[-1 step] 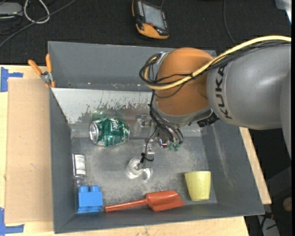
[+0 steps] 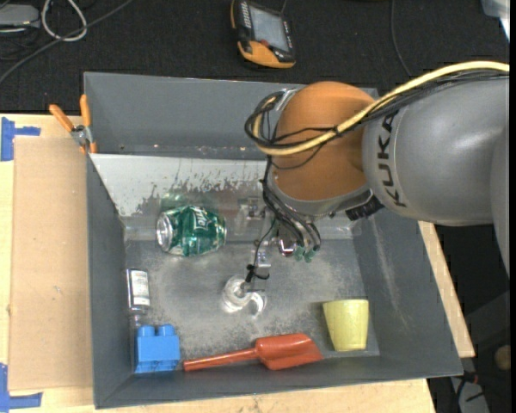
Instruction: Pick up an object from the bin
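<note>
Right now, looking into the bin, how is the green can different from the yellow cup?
The green can is crushed and dented; the yellow cup keeps its smooth tapered shape. The can lies on its side; the cup lies on its side too. In this view the can sits upper left in the bin, the cup lower right. Both lie apart from the other things.

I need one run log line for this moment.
claw: over small clear round plastic piece, middle of grey metal bin | nearest others: crushed green metal can, yellow plastic cup | lift: not yet
</note>
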